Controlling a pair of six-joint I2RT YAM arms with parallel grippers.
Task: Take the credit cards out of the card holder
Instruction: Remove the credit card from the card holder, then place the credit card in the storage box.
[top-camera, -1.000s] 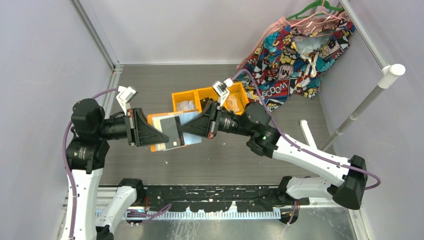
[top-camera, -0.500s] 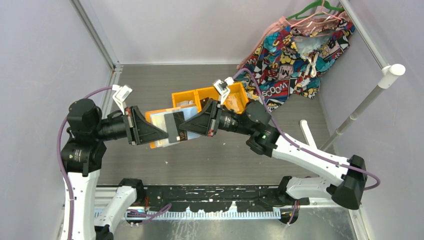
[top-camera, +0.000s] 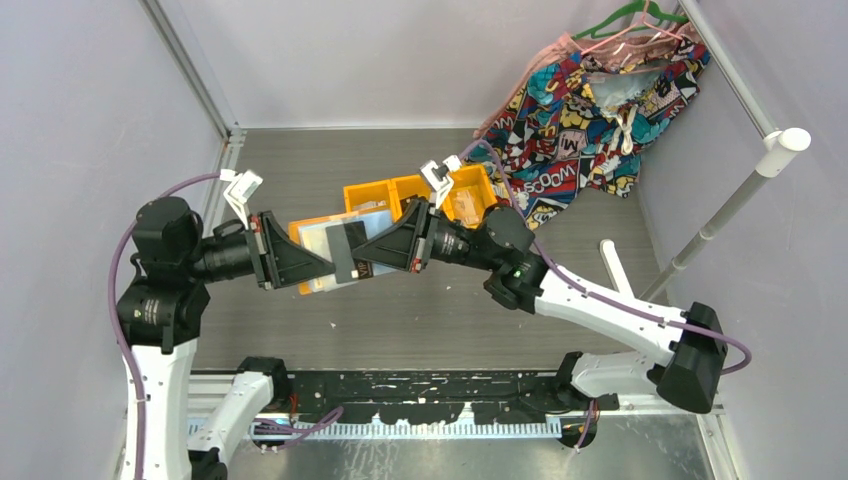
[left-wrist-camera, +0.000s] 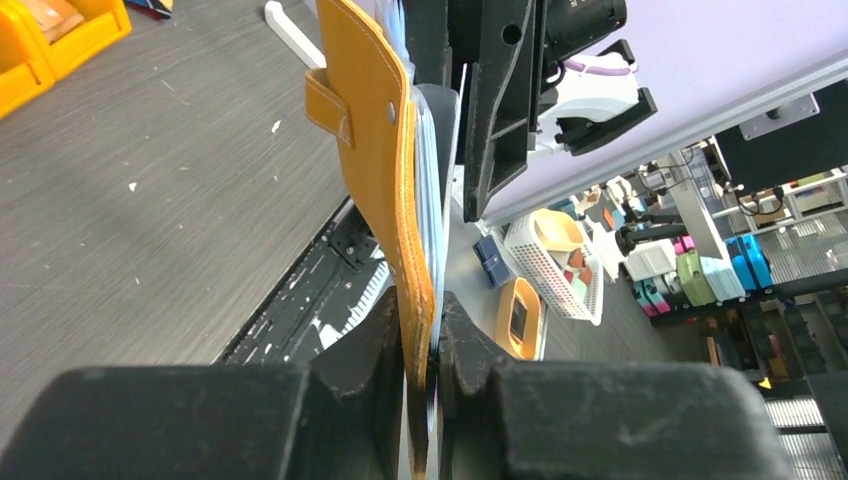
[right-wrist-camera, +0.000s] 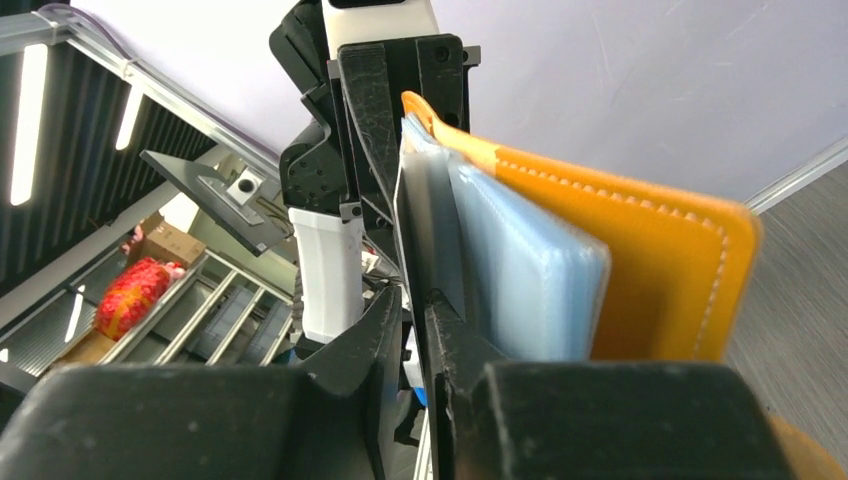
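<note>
The left gripper (left-wrist-camera: 422, 335) is clamped on one edge of the orange card holder (left-wrist-camera: 372, 150), keeping it up off the table between the two arms. Its pale blue pockets (right-wrist-camera: 530, 270) face upward, likely so a card can be drawn out sideways. A dark card (top-camera: 345, 255) stands against those pockets with the right gripper (right-wrist-camera: 415, 320) narrowly astride its edge, though I cannot tell if it truly bites. Compared with a second ago, holder and grippers sit slightly farther from the bases and leftward.
</note>
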